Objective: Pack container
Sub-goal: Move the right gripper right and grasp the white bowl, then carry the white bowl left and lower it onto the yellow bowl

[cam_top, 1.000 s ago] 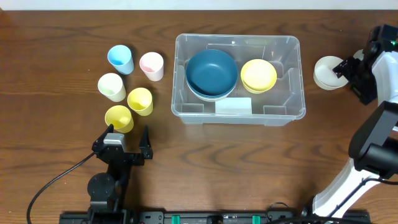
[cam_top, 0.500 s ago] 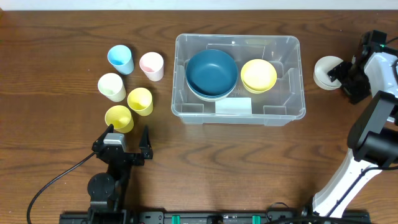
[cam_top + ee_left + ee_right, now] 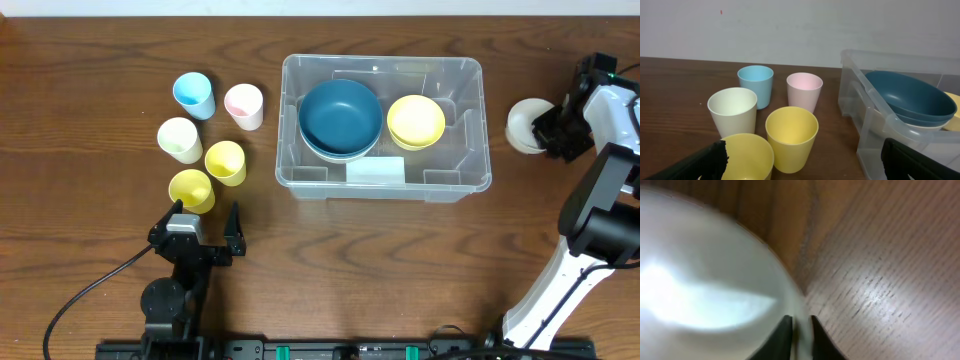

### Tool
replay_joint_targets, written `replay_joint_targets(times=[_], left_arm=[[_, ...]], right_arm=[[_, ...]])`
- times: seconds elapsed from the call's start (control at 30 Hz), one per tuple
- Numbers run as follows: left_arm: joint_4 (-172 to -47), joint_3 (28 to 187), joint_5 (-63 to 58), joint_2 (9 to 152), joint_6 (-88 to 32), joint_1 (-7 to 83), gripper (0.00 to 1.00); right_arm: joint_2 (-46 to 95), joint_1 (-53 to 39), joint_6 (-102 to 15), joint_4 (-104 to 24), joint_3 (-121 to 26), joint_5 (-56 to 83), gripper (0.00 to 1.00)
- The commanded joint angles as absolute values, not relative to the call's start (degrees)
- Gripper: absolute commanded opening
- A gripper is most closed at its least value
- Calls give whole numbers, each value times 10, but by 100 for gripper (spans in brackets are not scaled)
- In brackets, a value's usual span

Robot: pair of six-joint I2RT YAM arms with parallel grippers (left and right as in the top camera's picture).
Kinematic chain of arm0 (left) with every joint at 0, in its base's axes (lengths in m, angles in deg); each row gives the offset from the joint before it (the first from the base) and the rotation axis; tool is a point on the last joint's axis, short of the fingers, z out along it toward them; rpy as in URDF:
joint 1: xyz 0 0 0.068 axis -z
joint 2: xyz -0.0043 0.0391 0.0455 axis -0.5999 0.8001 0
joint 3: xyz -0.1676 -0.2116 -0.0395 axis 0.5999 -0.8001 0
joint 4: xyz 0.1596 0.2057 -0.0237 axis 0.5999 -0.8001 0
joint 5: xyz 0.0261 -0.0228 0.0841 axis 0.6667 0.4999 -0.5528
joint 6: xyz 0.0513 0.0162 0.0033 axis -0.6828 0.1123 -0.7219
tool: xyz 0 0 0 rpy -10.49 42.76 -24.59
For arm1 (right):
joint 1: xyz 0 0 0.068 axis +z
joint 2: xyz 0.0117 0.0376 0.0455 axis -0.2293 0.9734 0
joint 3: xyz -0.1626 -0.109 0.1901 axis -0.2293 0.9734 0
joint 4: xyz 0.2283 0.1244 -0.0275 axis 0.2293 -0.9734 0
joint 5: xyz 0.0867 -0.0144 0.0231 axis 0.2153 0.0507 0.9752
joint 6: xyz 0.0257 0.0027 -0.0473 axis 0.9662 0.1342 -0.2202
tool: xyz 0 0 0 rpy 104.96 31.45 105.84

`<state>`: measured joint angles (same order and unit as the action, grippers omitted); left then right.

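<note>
Table [image 3: 400,250]: container [image 3: 455,160] near right end effector [image 3: 548,130] (pinching bowl [image 3: 520,122]).

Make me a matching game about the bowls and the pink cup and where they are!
Things:
1. dark blue bowl
2. yellow bowl
3. white bowl
4. pink cup

Places:
A. outside the container, on its right
B. in the container, left half
C. outside the container, on its left
D. in the container, right half

Pairs: 1-B, 2-D, 3-A, 4-C
</note>
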<state>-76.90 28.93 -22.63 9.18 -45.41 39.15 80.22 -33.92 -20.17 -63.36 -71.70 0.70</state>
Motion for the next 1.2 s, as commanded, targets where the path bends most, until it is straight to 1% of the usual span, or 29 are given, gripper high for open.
replay_joint_targets(times=[0.0, 0.23, 0.43, 0.57, 0.7, 0.8, 0.9, 1.0, 1.17], left_arm=[[-789, 280, -216, 88, -463, 389, 98], [-789, 280, -216, 88, -463, 389, 98], [-789, 280, -216, 88, -463, 389, 98], [-789, 280, -216, 88, -463, 389, 98], [-789, 280, -216, 88, -463, 389, 98], [-789, 280, -216, 88, -463, 389, 98], [-789, 280, -216, 88, -463, 389, 98], [-789, 280, -216, 88, -463, 389, 98], [-789, 280, -216, 88, -463, 389, 98]], right_arm=[[806, -351, -199, -648, -713, 1, 2], [758, -380, -207, -690, -725, 1, 1], [642, -397, -227, -740, -816, 55, 1], [558, -382, -229, -745, -859, 70, 1], [480, -329, -238, -744, -865, 96, 1], [457, -259, -269, -752, -865, 111, 1], [461, -186, -276, -763, -854, 68, 1], [479, -120, -271, -741, -819, 19, 1], [532, -76, -260, -697, -767, 16, 1]])
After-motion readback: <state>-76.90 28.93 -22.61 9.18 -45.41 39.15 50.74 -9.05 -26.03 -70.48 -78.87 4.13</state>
